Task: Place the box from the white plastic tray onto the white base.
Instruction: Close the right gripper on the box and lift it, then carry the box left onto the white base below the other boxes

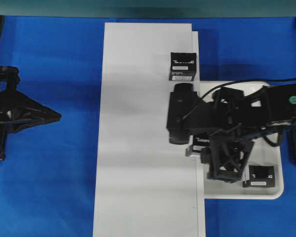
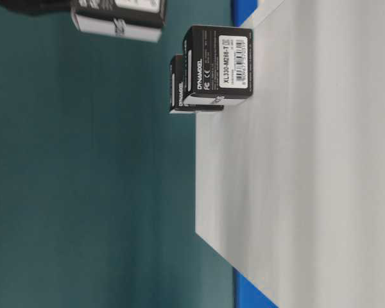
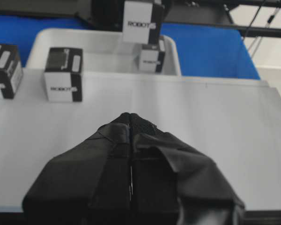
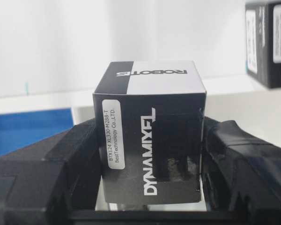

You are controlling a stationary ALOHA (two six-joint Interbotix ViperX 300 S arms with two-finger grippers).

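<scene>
Right gripper (image 4: 152, 187) held the box (image 4: 150, 150) between its jaws, a padded finger pressed on each side, label strip and white lettering facing the wrist camera. From overhead the box (image 1: 201, 141) sat under the right arm, lifted above the seam where the white plastic tray (image 1: 278, 190) meets the right long edge of the white base (image 1: 138, 148).

A second box (image 1: 183, 66) stood on the base near its right edge, toward the far end. A third box (image 1: 260, 176) remained in the tray by its near right corner.

Left gripper (image 3: 131, 122) hung over the blue surface (image 1: 49, 74) off the base's left edge, jaws pressed together, nothing between them. Well apart from all the boxes.
</scene>
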